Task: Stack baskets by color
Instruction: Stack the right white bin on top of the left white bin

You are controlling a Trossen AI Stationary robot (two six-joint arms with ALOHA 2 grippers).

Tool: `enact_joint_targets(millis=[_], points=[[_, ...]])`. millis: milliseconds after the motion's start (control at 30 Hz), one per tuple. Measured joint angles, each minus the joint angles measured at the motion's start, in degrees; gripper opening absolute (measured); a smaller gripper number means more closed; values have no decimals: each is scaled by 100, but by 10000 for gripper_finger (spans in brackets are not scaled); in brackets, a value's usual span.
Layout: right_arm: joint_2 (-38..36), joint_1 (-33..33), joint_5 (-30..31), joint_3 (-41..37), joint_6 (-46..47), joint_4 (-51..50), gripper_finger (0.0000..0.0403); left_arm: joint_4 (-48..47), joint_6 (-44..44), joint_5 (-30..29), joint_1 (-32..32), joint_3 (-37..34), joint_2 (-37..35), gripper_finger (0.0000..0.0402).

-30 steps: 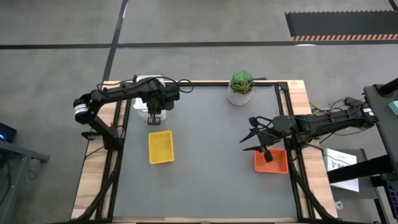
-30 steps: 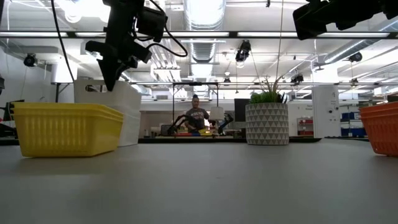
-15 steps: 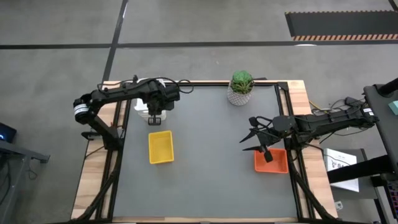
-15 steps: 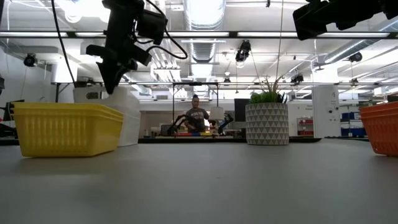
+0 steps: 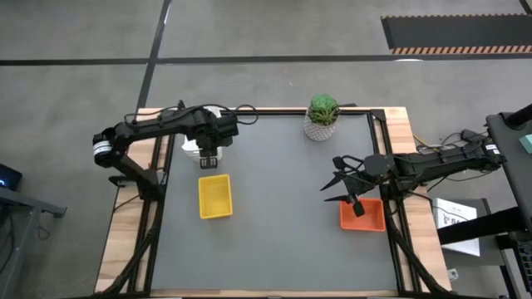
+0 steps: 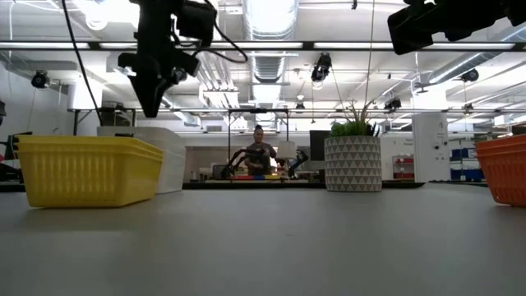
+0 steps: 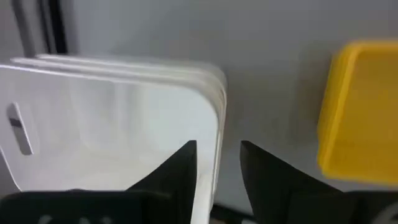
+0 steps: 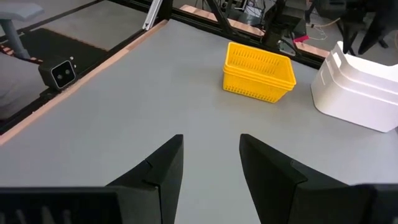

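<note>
White baskets point(image 7: 118, 118) sit nested at the table's far left corner, the left gripper point(image 7: 217, 171) parted astride their rim, gripping nothing; yellow basket point(image 5: 214, 196) nearby, right gripper point(image 8: 210, 158) open, empty, above the orange point(image 5: 363, 214).

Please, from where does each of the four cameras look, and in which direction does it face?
High view: above the table, facing straight down; both arms show, left pincer over the white baskets, right pincer by the orange basket.
Low view: at table-top height, facing level across to the room; the left arm hangs over the white baskets.
Left wrist view: on the left wrist, facing the white baskets; its own fingers show.
Right wrist view: on the right wrist, facing across the table; its own fingers show.
Shared: all four see the yellow basket.
</note>
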Motion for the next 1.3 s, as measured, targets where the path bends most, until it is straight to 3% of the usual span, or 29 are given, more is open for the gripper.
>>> enact_joint_targets(millis=[167, 367, 533, 733, 1033, 1300], points=[[0, -1, 0, -6, -7, -3, 151, 1230, -298, -176, -292, -417, -545, 81], [0, 0, 0, -8, -9, -9, 151, 3440, -377, -685, -544, -1444, -1265, 9], [0, -1, 0, -8, -9, -8, 151, 4881, -458, -1257, -572, -2575, -1610, 4], [0, -1, 0, -21, -11, -15, 151, 5933, -461, -1395, -567, -3552, -1852, 1], [-2, -1, 0, -21, -33, 4, 151, 6407, -613, -1411, -680, -3550, -1877, 1], [0, 0, 2, -51, -76, 2, 151, 8126, -946, -1408, -1338, -3562, -1880, 1]])
